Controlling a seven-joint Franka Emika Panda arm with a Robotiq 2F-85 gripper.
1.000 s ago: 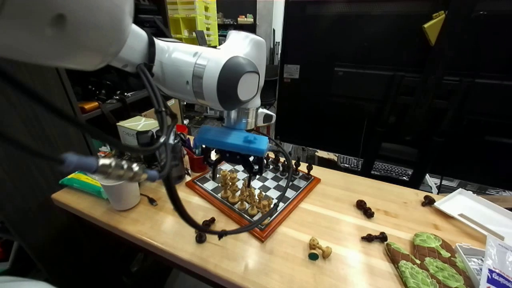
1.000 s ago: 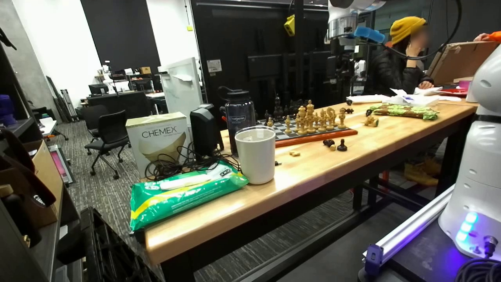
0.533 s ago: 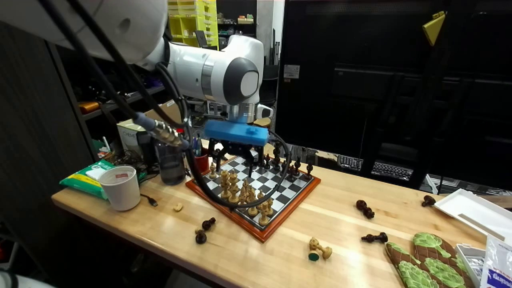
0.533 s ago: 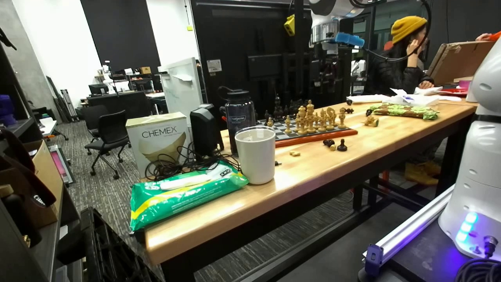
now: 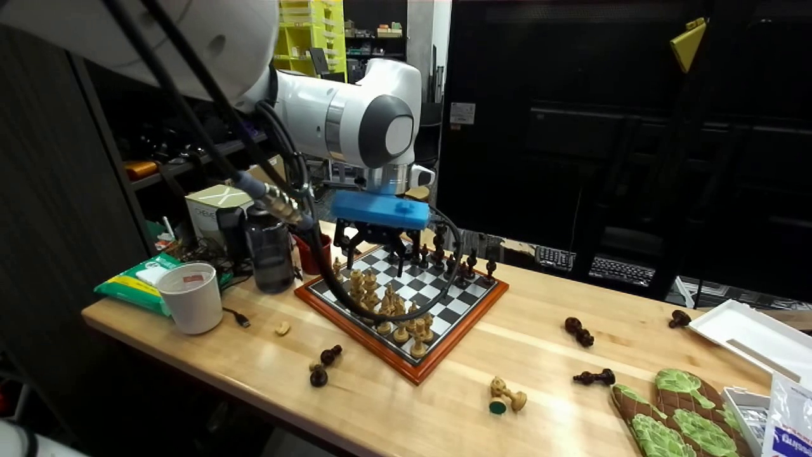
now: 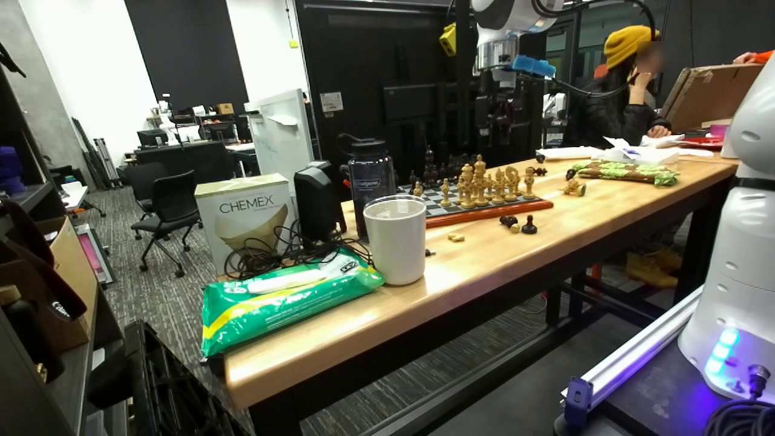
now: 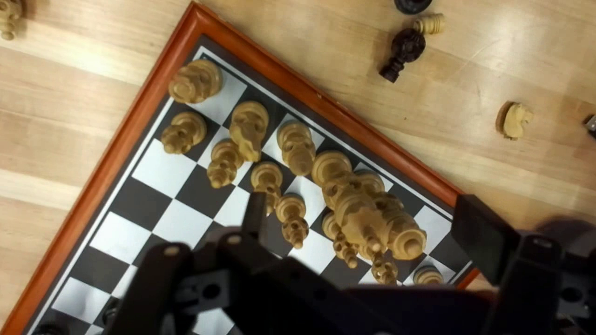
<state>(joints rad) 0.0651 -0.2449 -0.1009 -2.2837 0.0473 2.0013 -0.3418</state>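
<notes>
Gripper [image 5: 375, 270] shifted above the board [image 5: 461, 327]
Fingers [image 7: 486, 237] stood wide and held nothing; pale pieces [image 7: 361, 211] below stood unmoved, so none was yet gripped.

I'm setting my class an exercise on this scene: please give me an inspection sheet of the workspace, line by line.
Surface: pale wooden table, chessboard resting on it.
Things: light pieces standing along one side, dark pieces opposite.
Clutter: loose chess pieces, several on their sides; white cup, green pack, water bottle.
Hand: open above the chessboard; in its grasp, nothing seen.
Cables: black cable looping down beside the hand; tangled cords by the green pack.
Surroundings: a person beyond the table; black chairs.
</notes>
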